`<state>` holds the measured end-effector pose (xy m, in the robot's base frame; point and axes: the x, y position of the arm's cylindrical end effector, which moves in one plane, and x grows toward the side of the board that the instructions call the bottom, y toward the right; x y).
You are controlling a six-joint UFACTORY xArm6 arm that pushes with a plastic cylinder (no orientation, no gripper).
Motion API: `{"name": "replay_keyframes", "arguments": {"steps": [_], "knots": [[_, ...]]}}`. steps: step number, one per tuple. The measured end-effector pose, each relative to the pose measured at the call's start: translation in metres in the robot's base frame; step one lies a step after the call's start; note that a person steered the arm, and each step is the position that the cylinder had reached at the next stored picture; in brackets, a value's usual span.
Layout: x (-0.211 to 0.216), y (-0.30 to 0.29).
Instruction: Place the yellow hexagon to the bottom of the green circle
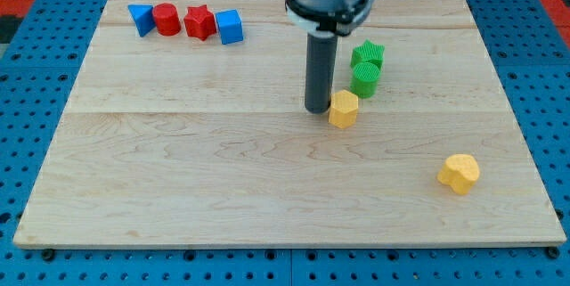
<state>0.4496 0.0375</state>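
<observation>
The yellow hexagon [344,109] lies right of the board's centre. The green circle [365,79] sits just above it and slightly to the view's right, nearly touching it. My tip [317,110] rests on the board right against the hexagon's left side. The dark rod rises from it to the arm at the view's top.
A green star [368,53] sits just above the green circle. A yellow heart [459,173] lies at lower right. A row at top left holds a blue triangle [140,18], a red circle [166,19], a red star [199,22] and a blue cube [230,27]. The wooden board [178,170] lies on a blue pegboard.
</observation>
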Motion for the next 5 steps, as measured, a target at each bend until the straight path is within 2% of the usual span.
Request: {"name": "replay_keyframes", "arguments": {"steps": [1, 3, 4, 5], "knots": [[0.006, 0.000], [0.008, 0.035], [-0.007, 0.017], [-0.015, 0.025]]}}
